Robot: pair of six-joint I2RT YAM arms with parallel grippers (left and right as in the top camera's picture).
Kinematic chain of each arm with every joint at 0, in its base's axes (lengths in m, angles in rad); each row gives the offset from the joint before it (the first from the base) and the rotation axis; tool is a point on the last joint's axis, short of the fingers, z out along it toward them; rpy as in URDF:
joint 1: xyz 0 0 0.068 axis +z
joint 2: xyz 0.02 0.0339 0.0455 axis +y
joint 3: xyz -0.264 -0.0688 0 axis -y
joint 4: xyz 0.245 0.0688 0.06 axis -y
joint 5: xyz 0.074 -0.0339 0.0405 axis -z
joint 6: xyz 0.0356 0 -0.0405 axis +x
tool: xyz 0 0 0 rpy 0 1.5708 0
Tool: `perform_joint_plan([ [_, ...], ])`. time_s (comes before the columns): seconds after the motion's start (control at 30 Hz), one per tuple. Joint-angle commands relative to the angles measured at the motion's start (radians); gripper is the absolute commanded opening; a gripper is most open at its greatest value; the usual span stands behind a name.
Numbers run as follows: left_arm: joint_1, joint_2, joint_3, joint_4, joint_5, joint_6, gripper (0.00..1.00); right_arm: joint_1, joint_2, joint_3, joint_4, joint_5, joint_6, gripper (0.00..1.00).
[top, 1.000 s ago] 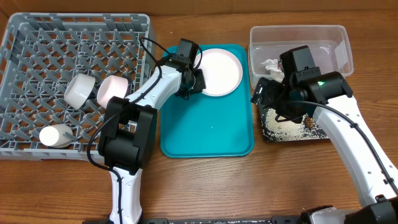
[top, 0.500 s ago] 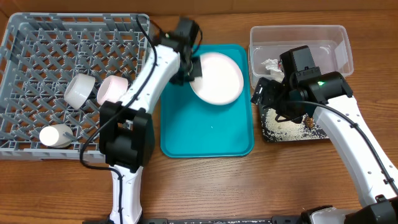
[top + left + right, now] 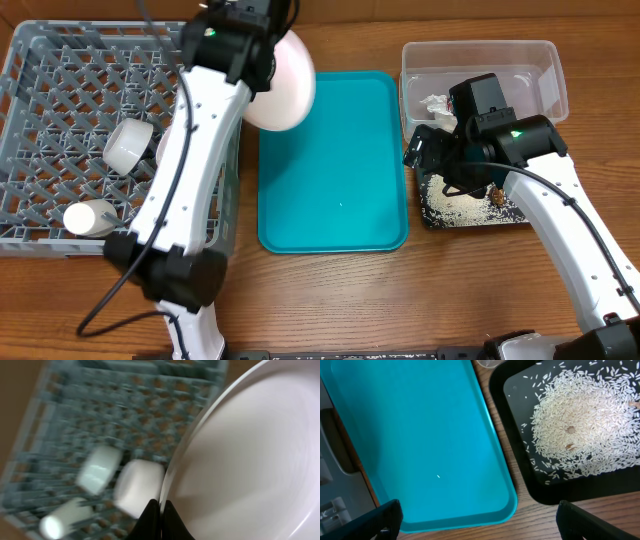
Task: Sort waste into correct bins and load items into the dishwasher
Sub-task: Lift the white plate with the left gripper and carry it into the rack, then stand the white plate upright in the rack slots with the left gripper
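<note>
Plate [image 3: 285, 85] loading is under way: the left tool [image 3: 161, 515] pinches its rim and holds it tilted in the air between the rack [image 3: 120, 28] and the teal tray [image 3: 335, 190], by the tabletop's far edge. We judge most of the work done. A pinkish bowl [image 3: 137, 487], a whitish-green bowl [image 3: 99, 469] and a cup [image 3: 88, 217] lie in the rack. Rice [image 3: 585, 415] covers the black tray [image 3: 520, 390], and a paper scrap [image 3: 435, 103] sits in the clear tub [image 3: 555, 60]. We see no chopsticks or wrapper. The left wrist view shows the pinch, and only the right wrist view shows the right tool [image 3: 477, 520] spread wide.
</note>
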Motion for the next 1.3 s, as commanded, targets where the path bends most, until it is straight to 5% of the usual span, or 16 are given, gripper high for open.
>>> perform_joint_plan([
  [0.0,0.005,-0.040,0.024,-0.035,-0.325,0.018,0.04,0.001,-0.014,0.002,0.006,-0.002,-0.006,1.00],
  [0.37,0.035,0.004,0.010,-0.023,-0.539,0.019,0.04,0.001,-0.014,0.002,0.003,-0.002,-0.006,1.00],
  [1.27,0.063,0.256,0.009,0.087,-0.501,0.019,0.04,0.001,-0.014,0.002,0.001,-0.002,-0.006,1.00],
])
